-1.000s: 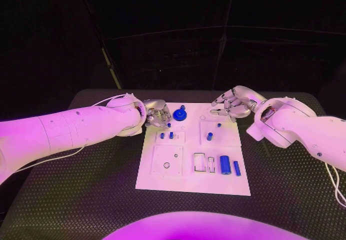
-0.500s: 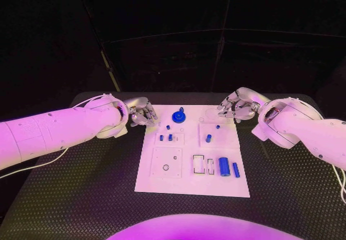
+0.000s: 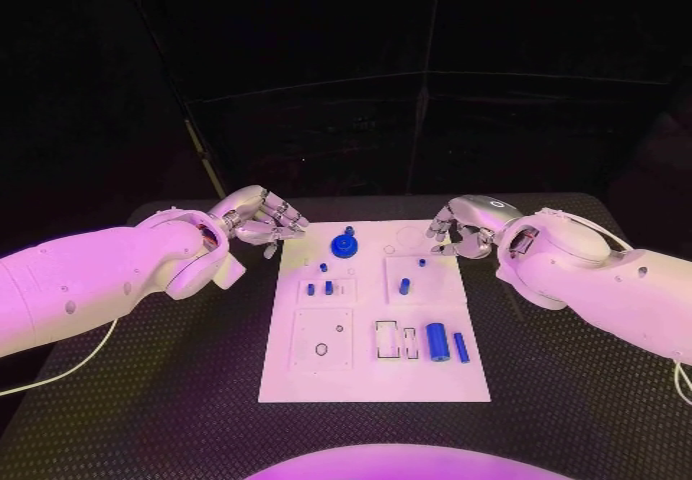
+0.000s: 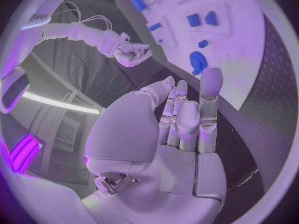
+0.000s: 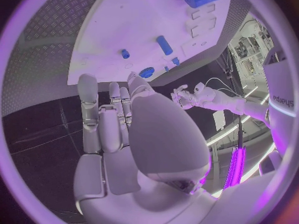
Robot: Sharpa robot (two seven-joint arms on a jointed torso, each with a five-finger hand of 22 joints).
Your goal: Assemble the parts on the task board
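White and flat, the task board (image 3: 375, 340) lies in the middle of the black worktop (image 3: 173, 390), with the blue parts spread over it. A round blue knob-like part (image 3: 343, 245) stands near the far edge. 2 small blue pegs (image 3: 320, 288) sit in the left-hand plate, and 2 short blue pieces sit in the plate beside it. A thick blue cylinder (image 3: 436, 342) and a thinner blue rod (image 3: 460, 347) lie side by side toward the near right corner, just beside 2 rectangular slots (image 3: 397, 340).

Both hands hover at the far corners of the board, well apart from each other. The left hand (image 3: 257, 222) is off the far left corner, fingers loosely apart and holding nothing; its wrist view shows the palm (image 4: 181, 134) bare. The right hand (image 3: 450, 232) is at the far right corner, fingers also apart and empty, as its own wrist view (image 5: 112, 129) confirms.

No part is grasped, so the step in hand looks like the approach before a pick. The next move probably calls for 1 hand to come down over a part, likely the small blue peg at the far side of the right-hand plate, and close on it cleanly without nudging its neighbour.

The small holes and outlines on the board are too faint to tell which part fits where. Whether the pegs are seated or merely resting cannot be told.
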